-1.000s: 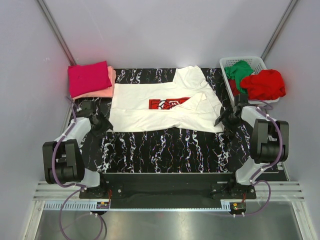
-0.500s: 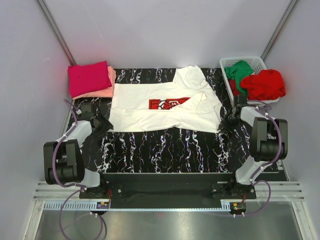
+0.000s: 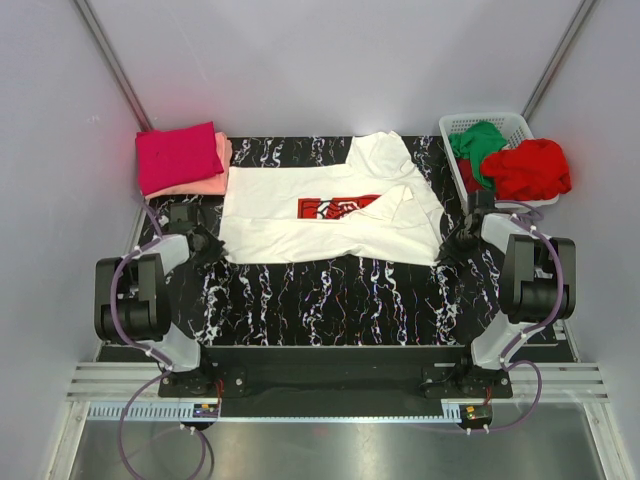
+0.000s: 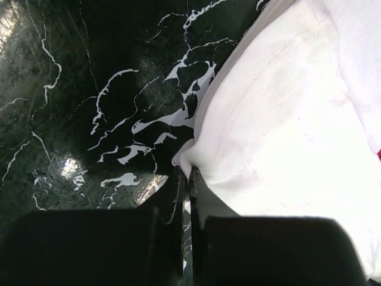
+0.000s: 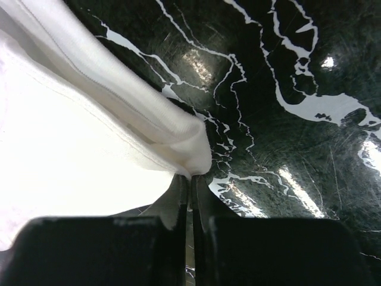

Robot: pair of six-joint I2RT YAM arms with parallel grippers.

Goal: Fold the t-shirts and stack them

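black marble-veined table (image 3: pixel 330 300) under me, pale walls all round. the white t-shirt (image 3: pixel 300 230) lies spread across the middle of it, red print (image 3: pixel 338 207) facing up, the cloth doubled over itself on the 3 o'clock side. my left fingers (image 4: pixel 169 238) are pressed together on the shirt's corner at 8 o'clock, low on the table, with a small peak of white cloth pinched between them. my right fingers (image 5: pixel 172 205) are likewise clamped together on the folded corner at 4 o'clock, with the layered hem caught at their tips. at 10 o'clock a folded magenta t-shirt (image 3: pixel 178 157) sits on a salmon-pink t-shirt (image 3: pixel 224 152), just beside the white one's edge. at 2 o'clock the white basket (image 3: pixel 515 122) holds a green t-shirt (image 3: pixel 475 140) and a red t-shirt (image 3: pixel 528 168), the red one spilling over the rim.
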